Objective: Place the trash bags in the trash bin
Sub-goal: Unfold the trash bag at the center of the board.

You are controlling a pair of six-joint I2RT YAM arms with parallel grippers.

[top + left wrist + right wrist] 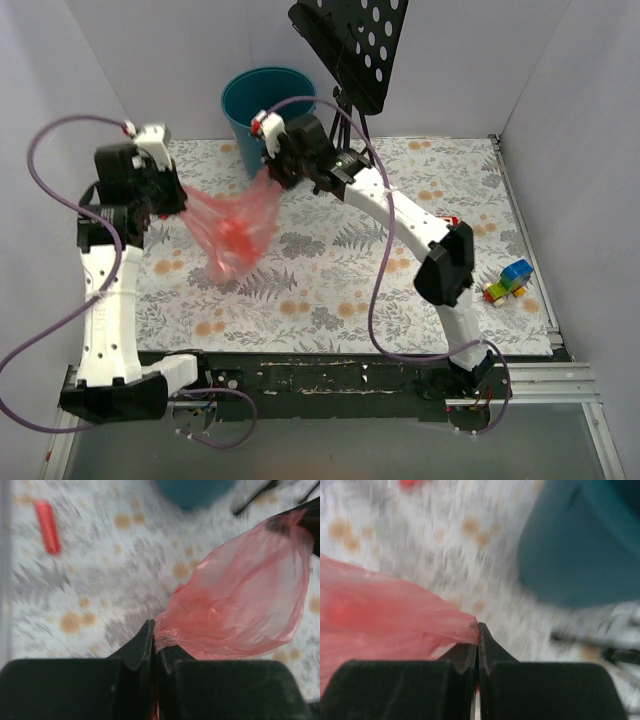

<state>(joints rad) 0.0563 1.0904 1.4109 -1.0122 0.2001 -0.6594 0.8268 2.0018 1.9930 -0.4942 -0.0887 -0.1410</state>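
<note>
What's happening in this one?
Both arms hold one red plastic bag stretched between them over the table. The left gripper pinches one end and the right gripper pinches the other, close to the blue bin at the back. The bag is not yet in the bin.

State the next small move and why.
Probably raise the trash bag and carry it toward the trash bin: the left gripper and right gripper each pinch an edge, and it hangs between them beside the bin, not over its opening.
</note>
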